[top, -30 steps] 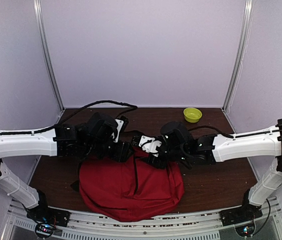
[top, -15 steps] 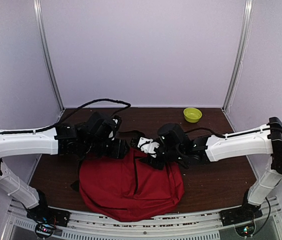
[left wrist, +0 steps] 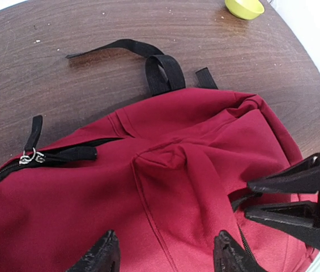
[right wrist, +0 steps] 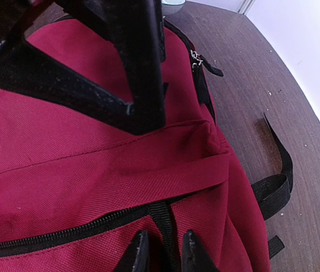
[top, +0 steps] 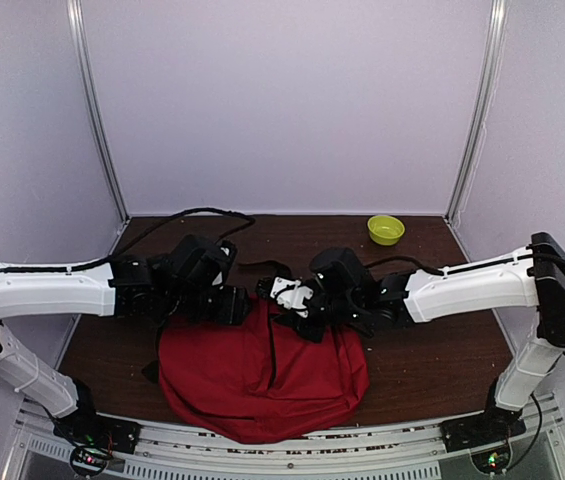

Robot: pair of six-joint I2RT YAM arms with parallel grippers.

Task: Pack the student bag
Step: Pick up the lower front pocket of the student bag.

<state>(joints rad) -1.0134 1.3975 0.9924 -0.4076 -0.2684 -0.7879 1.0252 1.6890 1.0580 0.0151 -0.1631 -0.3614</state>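
Left gripper [left wrist: 165, 258] apart, empty, above bag [top: 252, 380] on near half of table [top: 432, 360]; right gripper [right wrist: 162, 252] narrowed around black pull [right wrist: 160, 218], clamping not discernible; both arms stretched inward over bag's far edge

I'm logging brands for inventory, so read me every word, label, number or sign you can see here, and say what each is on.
No text can be read in any view.
The student bag is plain red fabric, with no logo or tag showing.
The bowl is plain yellow-green.
The zipper pull is too small to show any stamp.
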